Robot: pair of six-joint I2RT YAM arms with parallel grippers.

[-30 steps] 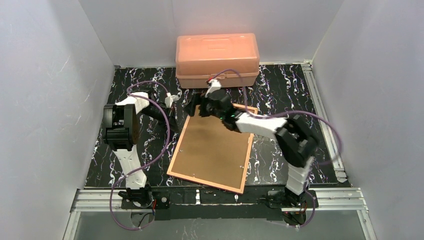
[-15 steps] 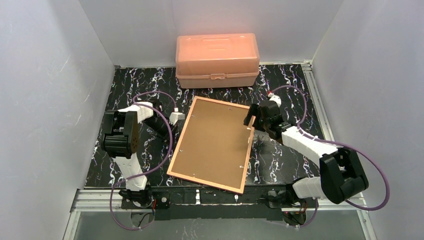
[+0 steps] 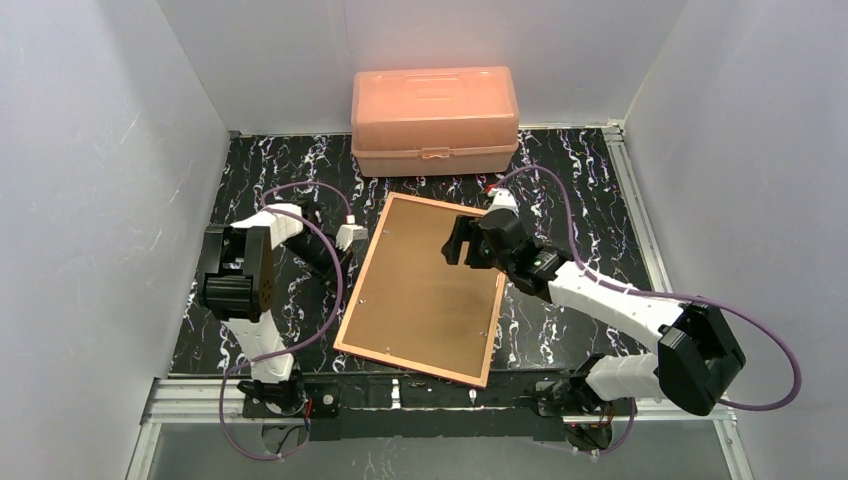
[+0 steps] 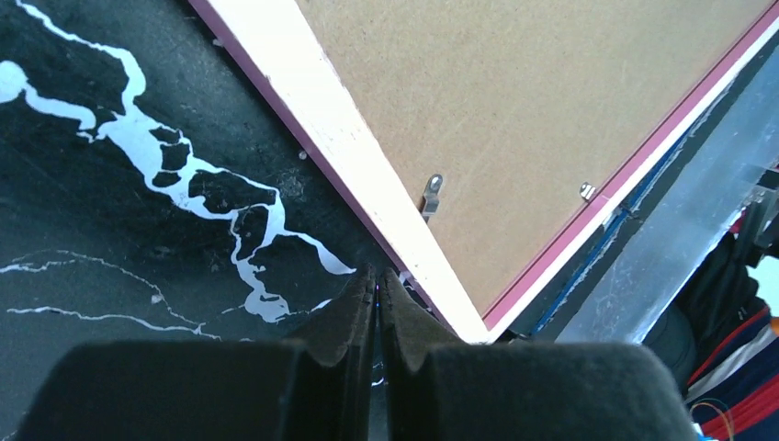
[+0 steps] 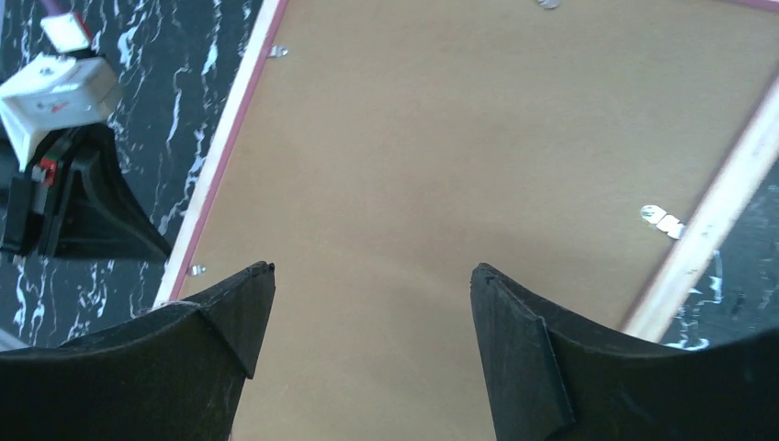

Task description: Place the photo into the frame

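The frame (image 3: 360, 275) lies face down on the black marbled table, its brown backing board (image 3: 425, 295) up. The photo is hidden. My left gripper (image 3: 350, 245) sits at the frame's left edge. In the left wrist view this left gripper (image 4: 378, 274) is shut with nothing between its fingers, tips low on the table beside the pale frame border (image 4: 349, 156). My right gripper (image 3: 455, 248) hovers over the far half of the board. In the right wrist view the right gripper (image 5: 372, 271) is open above the bare board (image 5: 441, 138).
A salmon-pink lidded box (image 3: 434, 120) stands at the back of the table. Small metal clips (image 4: 432, 188) sit along the board's edges. White walls close in the left, right and back. A metal rail (image 3: 440, 395) runs along the near edge.
The right arm swung from the frame's far end out to its right edge, then back left over the board, its jaws narrowing a little. The left arm has moved a short way across the table.
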